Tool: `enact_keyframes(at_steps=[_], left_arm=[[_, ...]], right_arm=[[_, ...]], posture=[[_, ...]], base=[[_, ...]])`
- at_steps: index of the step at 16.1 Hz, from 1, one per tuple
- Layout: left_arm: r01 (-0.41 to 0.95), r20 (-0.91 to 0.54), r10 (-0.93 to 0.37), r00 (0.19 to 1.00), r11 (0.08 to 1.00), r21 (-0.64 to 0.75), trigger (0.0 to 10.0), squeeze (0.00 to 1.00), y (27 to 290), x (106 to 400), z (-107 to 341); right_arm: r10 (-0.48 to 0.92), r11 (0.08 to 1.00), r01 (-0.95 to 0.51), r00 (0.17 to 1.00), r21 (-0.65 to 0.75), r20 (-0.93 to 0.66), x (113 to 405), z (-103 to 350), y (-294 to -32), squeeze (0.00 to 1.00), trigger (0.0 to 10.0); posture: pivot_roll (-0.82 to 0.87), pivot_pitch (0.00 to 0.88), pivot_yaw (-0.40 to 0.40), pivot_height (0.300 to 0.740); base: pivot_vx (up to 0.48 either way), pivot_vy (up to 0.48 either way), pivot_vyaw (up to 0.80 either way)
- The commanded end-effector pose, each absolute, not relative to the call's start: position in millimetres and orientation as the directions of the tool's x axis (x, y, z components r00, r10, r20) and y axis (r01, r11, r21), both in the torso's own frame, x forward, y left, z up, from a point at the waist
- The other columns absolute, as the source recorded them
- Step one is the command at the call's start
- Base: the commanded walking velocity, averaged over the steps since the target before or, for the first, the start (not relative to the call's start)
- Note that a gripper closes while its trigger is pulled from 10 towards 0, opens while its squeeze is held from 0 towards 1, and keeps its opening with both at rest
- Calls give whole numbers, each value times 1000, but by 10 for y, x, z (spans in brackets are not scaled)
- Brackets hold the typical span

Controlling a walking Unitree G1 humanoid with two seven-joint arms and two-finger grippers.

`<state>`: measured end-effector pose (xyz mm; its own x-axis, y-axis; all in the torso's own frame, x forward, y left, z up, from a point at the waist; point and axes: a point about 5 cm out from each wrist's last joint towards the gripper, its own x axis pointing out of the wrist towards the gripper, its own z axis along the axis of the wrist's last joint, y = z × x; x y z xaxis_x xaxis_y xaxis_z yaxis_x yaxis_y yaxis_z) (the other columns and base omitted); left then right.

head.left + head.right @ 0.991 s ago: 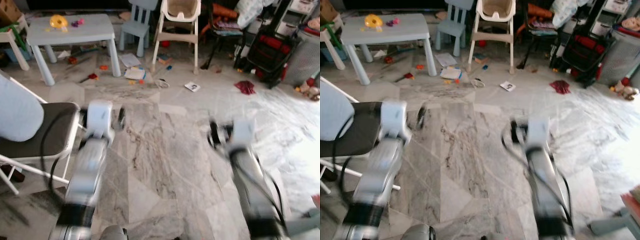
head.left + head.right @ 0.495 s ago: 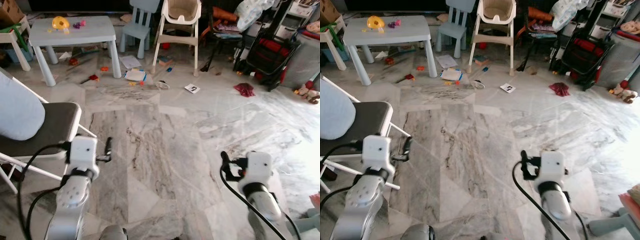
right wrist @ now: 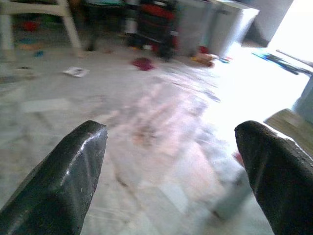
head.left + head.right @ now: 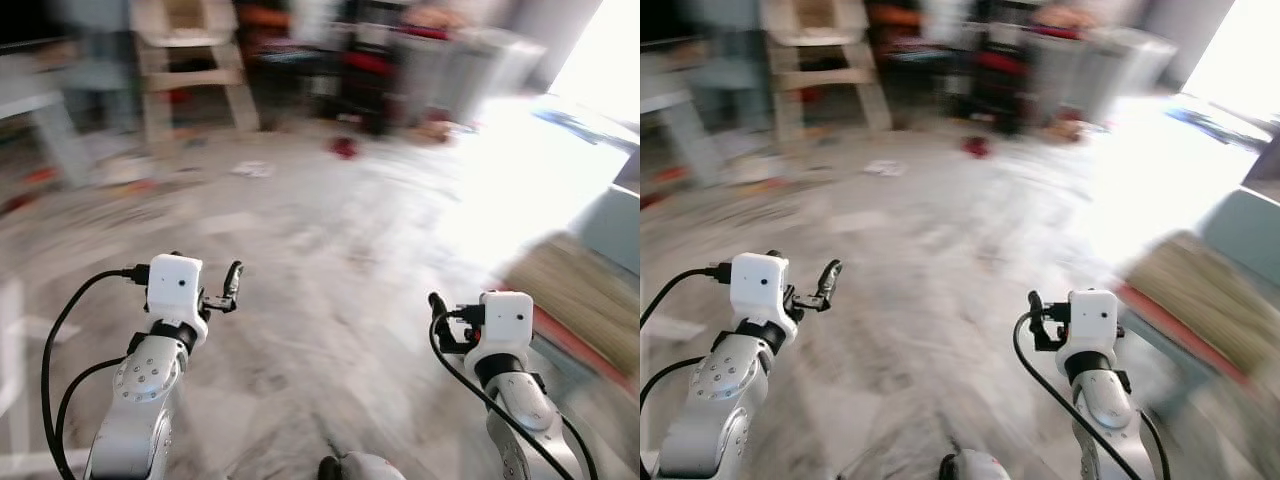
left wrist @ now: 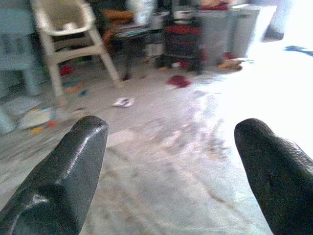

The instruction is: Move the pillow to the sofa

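My left gripper [image 4: 232,280] is held out low over the grey marble floor [image 4: 330,250], open with nothing between its fingers [image 5: 68,176]. My right gripper [image 4: 437,305] is raised the same way on the other side, also open and empty, its fingers [image 3: 63,181] spread wide. The picture is blurred by motion.
A white high chair [image 4: 185,60] stands at the back left, with dark clutter and grey bins [image 4: 470,60] behind. A red cloth [image 4: 343,148] and a paper [image 4: 252,169] lie on the floor. At the right is a teal piece with a woven top [image 4: 585,290]. Bright light falls at the far right.
The camera has swung to the right: the high chair now sits at the upper left and the teal piece has come in at the right. Both arms have shifted a little.
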<state>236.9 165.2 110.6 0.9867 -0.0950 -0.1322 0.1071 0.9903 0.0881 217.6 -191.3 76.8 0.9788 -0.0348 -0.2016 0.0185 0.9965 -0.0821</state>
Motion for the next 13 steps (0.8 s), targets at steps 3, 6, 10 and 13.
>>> enact_keyframes(at_steps=[3, 6, 10, 13], left_arm=[[106, -131, -98, 987, 993, 59, 10000, 0, 1610, 2373, 1153], [108, -131, -101, 986, 993, 50, 10000, 0, 1601, 2382, 1180], [104, -133, -98, 986, 994, 42, 10000, 0, 1618, 2382, 1205], [106, -136, -100, 986, 994, 39, 10000, 0, 1620, 2387, 1213]], right_arm=[[-37, 996, 20, 980, -91, -194, 2198, 830, -1934, 0, 10000], [-38, 996, 21, 980, -91, -196, 2198, 834, -1926, 0, 10000], [-41, 996, 24, 980, -88, -196, 2220, 841, -1931, 0, 10000], [-42, 996, 25, 978, -86, -203, 2231, 836, -1924, 0, 10000]], posture=[[-20, 0, -94, 740], [-21, 0, -93, 740], [-13, 0, -95, 740], [-13, 0, -94, 740]], base=[[264, 0, -800], [330, 0, -800], [387, 0, -697], [393, 90, -575]])
